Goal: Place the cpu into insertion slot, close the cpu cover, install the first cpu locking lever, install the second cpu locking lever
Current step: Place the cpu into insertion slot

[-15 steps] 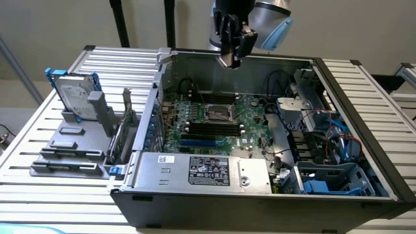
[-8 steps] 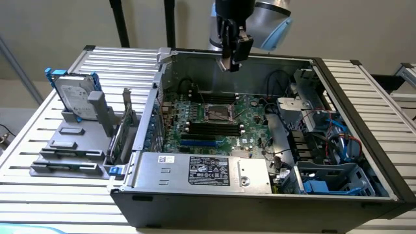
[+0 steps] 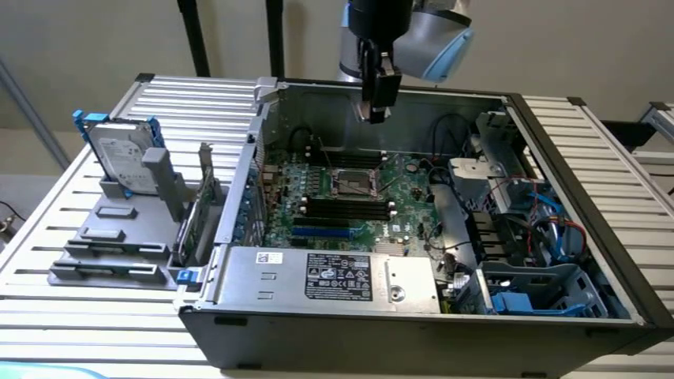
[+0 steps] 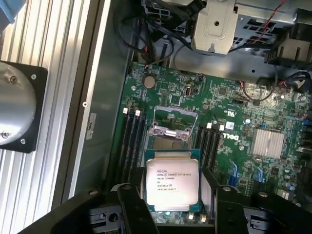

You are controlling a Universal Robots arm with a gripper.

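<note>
while the gripper [image 3: 375,106] hangs high over the open computer case [image 3: 421,339] in the exterior view, we see it clenched on the cpu [image 4: 171,183]. one black finger [image 4: 130,202] sits against each of two opposite edges. the cpu lies flat in that grip, its silvery printed top facing the wrist camera, clear of the green motherboard [image 4: 219,102] beneath it. the insertion slot [image 3: 356,183] sits near the middle of the board, between rows of black memory sticks [image 4: 131,141]. in the wrist view the held cpu overlaps part of the slot. the cpu cover [image 4: 169,130] stands tilted up from the slot, so the socket is uncovered. a labelled grey metal box [image 3: 337,276] lies at the case's near edge. on the slatted tabletop [image 3: 63,332], toward the exterior view's left, a hard drive [image 3: 121,154] stands upright in a grey holder.
</note>
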